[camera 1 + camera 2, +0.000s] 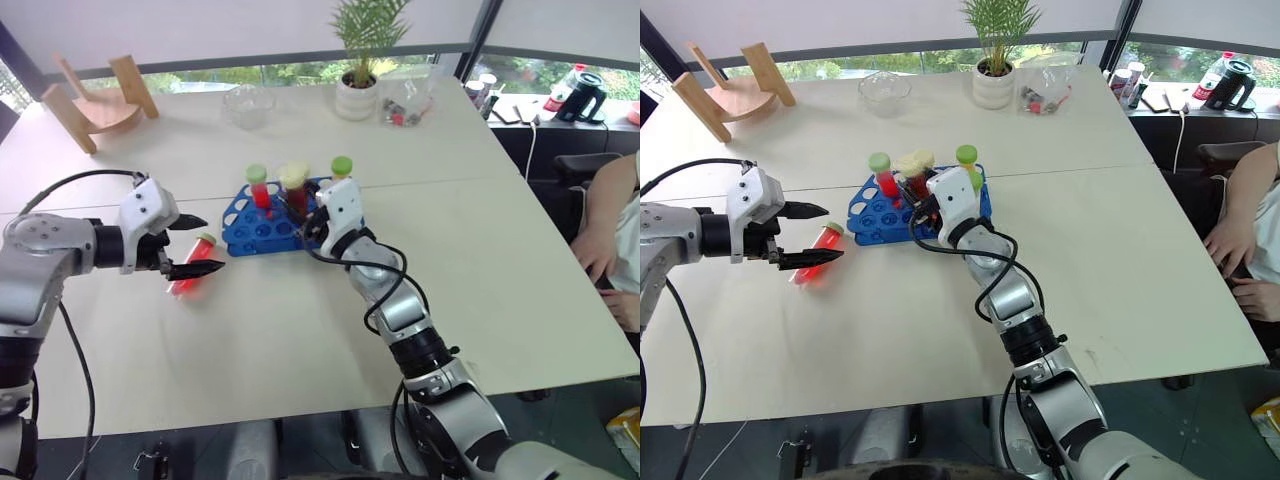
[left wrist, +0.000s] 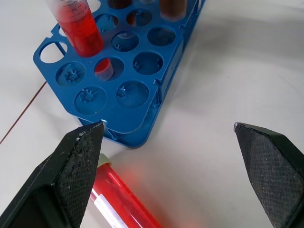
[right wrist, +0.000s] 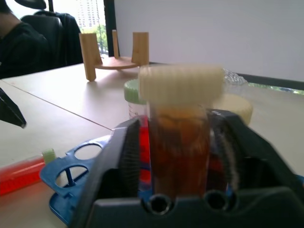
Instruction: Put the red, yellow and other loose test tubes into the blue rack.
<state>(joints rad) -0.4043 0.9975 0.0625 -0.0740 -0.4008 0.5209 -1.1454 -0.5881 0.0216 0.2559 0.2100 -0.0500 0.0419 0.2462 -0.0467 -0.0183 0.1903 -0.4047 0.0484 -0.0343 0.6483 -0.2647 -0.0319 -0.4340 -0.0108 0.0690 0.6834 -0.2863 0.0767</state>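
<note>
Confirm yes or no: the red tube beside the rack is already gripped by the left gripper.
No: the left gripper is open above the red tube, which lies on the table.

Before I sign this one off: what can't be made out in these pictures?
- Brown tube: its foot, behind the right gripper; seated or not unclear.
- Rack: the right end, behind that gripper in the eye views.
- Red tube: lower part cut off in the left wrist view.
- Yellow tube: just its cap shows, liquid behind the gripper.
</note>
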